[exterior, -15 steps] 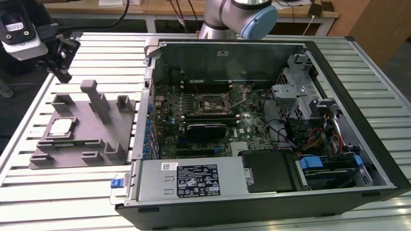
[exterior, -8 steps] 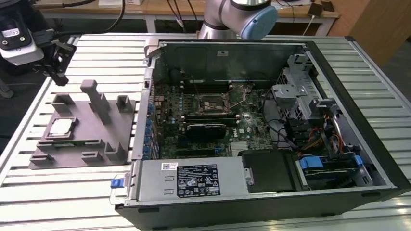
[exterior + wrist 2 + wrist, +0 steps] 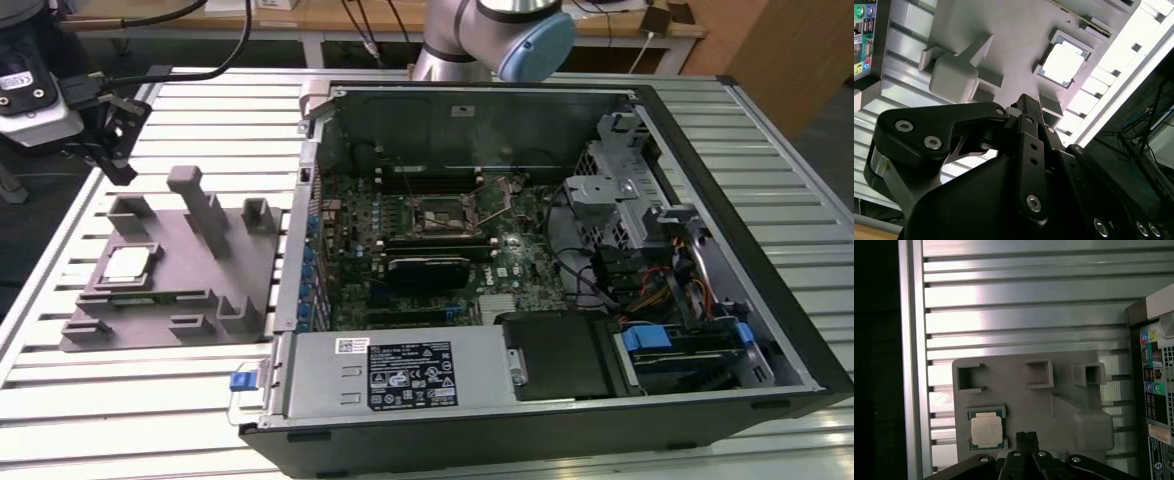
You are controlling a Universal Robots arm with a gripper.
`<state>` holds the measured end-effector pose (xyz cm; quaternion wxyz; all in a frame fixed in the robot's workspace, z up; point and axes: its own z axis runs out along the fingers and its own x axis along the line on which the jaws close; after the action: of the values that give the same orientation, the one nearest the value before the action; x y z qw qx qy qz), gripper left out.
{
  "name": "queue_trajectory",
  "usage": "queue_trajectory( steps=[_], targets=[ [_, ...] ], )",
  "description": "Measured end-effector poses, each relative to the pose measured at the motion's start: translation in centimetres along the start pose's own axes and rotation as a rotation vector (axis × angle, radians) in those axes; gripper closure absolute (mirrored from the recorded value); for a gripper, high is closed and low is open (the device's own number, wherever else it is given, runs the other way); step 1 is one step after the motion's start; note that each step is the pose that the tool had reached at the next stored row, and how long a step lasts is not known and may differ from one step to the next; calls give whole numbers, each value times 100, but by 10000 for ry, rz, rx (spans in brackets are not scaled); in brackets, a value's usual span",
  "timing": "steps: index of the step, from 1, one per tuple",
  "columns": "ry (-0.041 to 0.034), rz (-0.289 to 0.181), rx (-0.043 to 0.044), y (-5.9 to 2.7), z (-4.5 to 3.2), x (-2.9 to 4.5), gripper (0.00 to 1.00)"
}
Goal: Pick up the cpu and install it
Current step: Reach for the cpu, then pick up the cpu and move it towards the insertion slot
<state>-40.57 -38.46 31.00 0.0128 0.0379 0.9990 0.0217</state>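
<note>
So the cpu (image 3: 130, 265) is sitting flat, silvery top up, in a shallow square pocket on the grey block (image 3: 200, 300), toward the exterior view's left side of that block. The pocket's rim frames it on all sides in both wrist views (cpu (image 3: 1064, 62), cpu (image 3: 987, 431)). The block has a bunch of upright posts (image 3: 200, 205) on its far side and lies on the slatted metal table (image 3: 787, 130), just beside the open computer case (image 3: 747, 390) on the exterior view's left of it.

The gripper (image 3: 120, 165) hangs in the air over the far left corner of the block, farther back than the cpu and clear of it, not touching anything as far as I can see. In the first wrist view the gripper (image 3: 1026, 436) has its two black fingers pressed together with nothing between them, and the tips sit just beside the cpu's pocket in that picture. Same story in the second wrist view: gripper (image 3: 1026, 100) closed up and empty, cpu past the tips.

Over in the case, the motherboard (image 3: 400, 250) lies flat at the bottom, and the black socket (image 3: 434, 215) is roughly in its middle, well apart from the cpu. The arm (image 3: 494, 40) comes in from the far side of the table, behind the case.
</note>
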Motion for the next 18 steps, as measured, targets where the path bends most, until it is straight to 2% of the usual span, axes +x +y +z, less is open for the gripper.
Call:
queue_trajectory(
  steps=[3,18],
  targets=[
    [1,0,-1,-5,27,30,89],
    [2,2,-18,-11,48,41,89]
  ],
)
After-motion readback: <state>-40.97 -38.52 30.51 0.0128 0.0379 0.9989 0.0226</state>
